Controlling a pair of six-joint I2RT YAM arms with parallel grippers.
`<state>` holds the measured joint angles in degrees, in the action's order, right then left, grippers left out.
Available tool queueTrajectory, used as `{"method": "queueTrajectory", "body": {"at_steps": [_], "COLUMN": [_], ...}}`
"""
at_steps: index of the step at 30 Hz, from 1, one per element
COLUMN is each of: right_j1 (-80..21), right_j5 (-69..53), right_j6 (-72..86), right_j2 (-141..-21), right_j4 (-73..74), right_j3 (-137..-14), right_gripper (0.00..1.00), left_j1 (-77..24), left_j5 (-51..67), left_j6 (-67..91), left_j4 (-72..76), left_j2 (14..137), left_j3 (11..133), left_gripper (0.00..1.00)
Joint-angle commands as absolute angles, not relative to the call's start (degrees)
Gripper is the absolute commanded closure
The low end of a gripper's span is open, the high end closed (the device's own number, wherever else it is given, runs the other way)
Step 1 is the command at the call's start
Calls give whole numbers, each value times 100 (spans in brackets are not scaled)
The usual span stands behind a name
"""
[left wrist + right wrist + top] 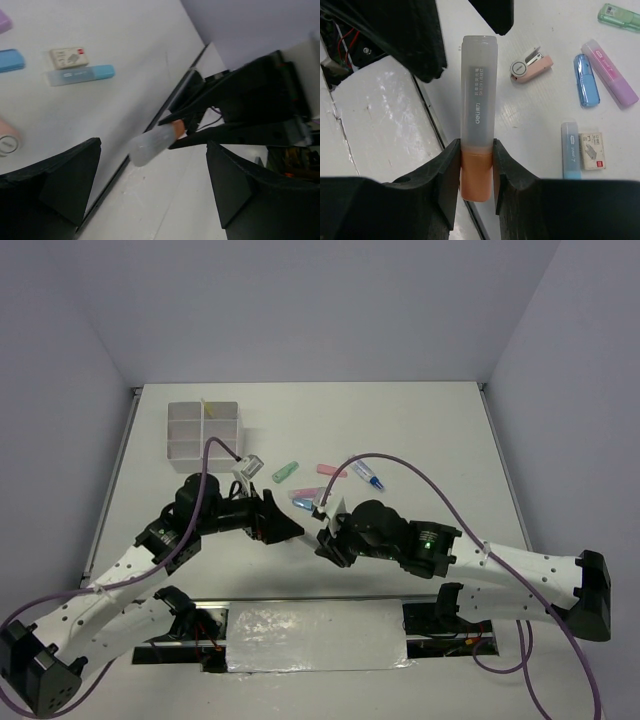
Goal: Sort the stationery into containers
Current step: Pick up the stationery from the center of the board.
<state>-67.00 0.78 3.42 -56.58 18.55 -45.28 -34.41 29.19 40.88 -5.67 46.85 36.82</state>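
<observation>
1. The right hand (326, 542) is clamped on an orange highlighter (478, 100) with a frosted cap. In the right wrist view its two fingers (449, 175) squeeze the orange body at lower centre, and the cap points to the top of the frame.
2. The left hand (283, 523) is spread wide apart, with one finger at the lower left and one at the lower right of the left wrist view. The capped end of the highlighter sits between them in the middle of that frame and touches neither.
3. In the top view the two hands meet just below the centre of the frame, over the white surface (430, 430).
4. The box of six compartments (178, 432) stands at the upper left of the top view, well apart from the highlighter. A thin yellowish piece (207, 407) shows at its upper edge near the middle divider; which compartment it is in cannot be told.
5. Loose pieces lie on the surface along the right side of the right wrist view:
   - a green stick (620, 14) in the upper right corner
   - a purple stick (609, 72) with a blue stick (585, 87) just beside it
   - a pink clip-like piece (531, 67) left of those
   - a light-blue highlighter (571, 155) just beside a small printed box (593, 156) at lower right
6. In the top view a clear pen with a blue tip (368, 476) lies right of centre, near a pink stick (331, 470).
</observation>
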Motion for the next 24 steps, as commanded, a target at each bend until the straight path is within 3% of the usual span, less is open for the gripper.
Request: {"method": "queueTrajectory", "body": {"at_steps": [1,17,21,24], "right_j1": [-6794,-7128,-7146,-7163], "right_j5": [-9,791,984,1125], "right_j6": [35,-334,-325,-343], "right_j2": [-5608,-5590,-5546,-5520], "right_j4": [1811,1784,1767,1705], "right_j3": [-4720,-4948,-4913,-4887], "right_gripper": [100,100,100,100], "left_j1": [-3533,-3577,-3577,-3577], "left_j5": [3577,3709,3753,3797], "left_j6": [4439,4394,4438,4447], "left_j4": [335,325,369,404], "left_j2": [4553,4781,4790,4808], "left_j3": [3779,3577,3630,3674], "left_gripper": [3,24,43,66]}}
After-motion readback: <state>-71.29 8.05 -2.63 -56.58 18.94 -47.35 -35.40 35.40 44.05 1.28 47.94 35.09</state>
